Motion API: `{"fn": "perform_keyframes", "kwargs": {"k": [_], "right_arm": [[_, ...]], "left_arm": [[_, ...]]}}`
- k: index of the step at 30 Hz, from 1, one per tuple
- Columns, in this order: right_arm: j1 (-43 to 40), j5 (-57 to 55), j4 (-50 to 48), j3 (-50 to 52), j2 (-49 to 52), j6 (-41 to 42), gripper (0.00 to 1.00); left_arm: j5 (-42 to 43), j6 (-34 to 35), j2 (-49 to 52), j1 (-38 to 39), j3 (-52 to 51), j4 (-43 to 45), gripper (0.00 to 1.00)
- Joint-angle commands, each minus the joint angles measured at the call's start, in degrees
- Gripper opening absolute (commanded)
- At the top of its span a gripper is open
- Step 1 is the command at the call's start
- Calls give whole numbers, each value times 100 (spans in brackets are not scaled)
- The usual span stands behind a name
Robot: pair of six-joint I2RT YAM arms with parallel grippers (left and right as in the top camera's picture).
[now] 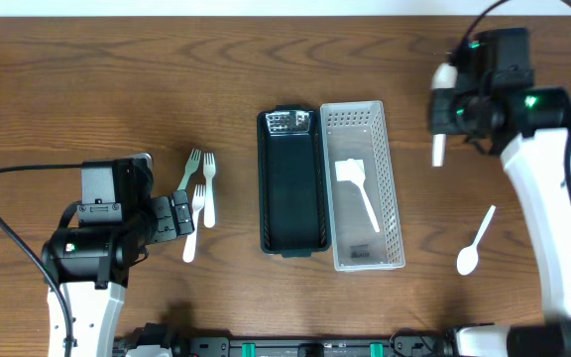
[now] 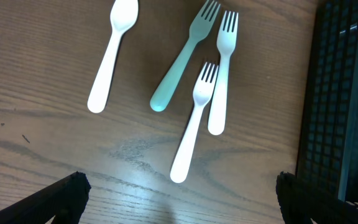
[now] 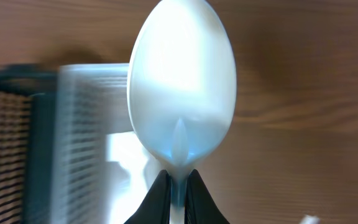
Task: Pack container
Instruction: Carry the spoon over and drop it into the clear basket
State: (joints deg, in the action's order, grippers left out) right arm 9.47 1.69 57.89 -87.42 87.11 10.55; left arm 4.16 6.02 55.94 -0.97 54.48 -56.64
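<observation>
A white basket point(image 1: 392, 188) holds one white utensil point(image 1: 357, 186) and stands next to a black basket point(image 1: 290, 188) at mid table. My right gripper point(image 1: 442, 111) is shut on a white spoon point(image 3: 182, 87), held by its neck above the table to the right of the white basket point(image 3: 86, 137). My left gripper point(image 2: 179, 199) is open and empty, well above the table just short of a teal fork point(image 2: 182, 59), two white forks point(image 2: 194, 121) and a white spoon point(image 2: 112, 53). In the overhead view it point(image 1: 181, 213) sits by the forks point(image 1: 201, 183).
Another white spoon point(image 1: 474, 243) lies on the wood at the right. The black basket's wall point(image 2: 340, 93) is close on the right of my left gripper. In the right wrist view the black basket point(image 3: 11, 143) is blurred at the far left.
</observation>
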Motion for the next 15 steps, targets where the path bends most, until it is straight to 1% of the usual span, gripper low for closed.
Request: {"fn": "perform_keyframes", "kwargs": {"k": [1, 7, 12, 15], "right_arm": [[599, 20, 76, 103, 186, 859, 1], [1438, -304, 61, 474, 713, 1316, 2], [1711, -321, -31, 815, 1355, 1478, 1], [1744, -319, -57, 831, 1631, 1475, 1]], "left_arm": [[17, 33, 2, -9, 120, -28, 98], [17, 33, 2, -9, 120, -33, 98], [17, 33, 2, -9, 120, -33, 98], [17, 33, 2, -9, 120, -33, 98]]}}
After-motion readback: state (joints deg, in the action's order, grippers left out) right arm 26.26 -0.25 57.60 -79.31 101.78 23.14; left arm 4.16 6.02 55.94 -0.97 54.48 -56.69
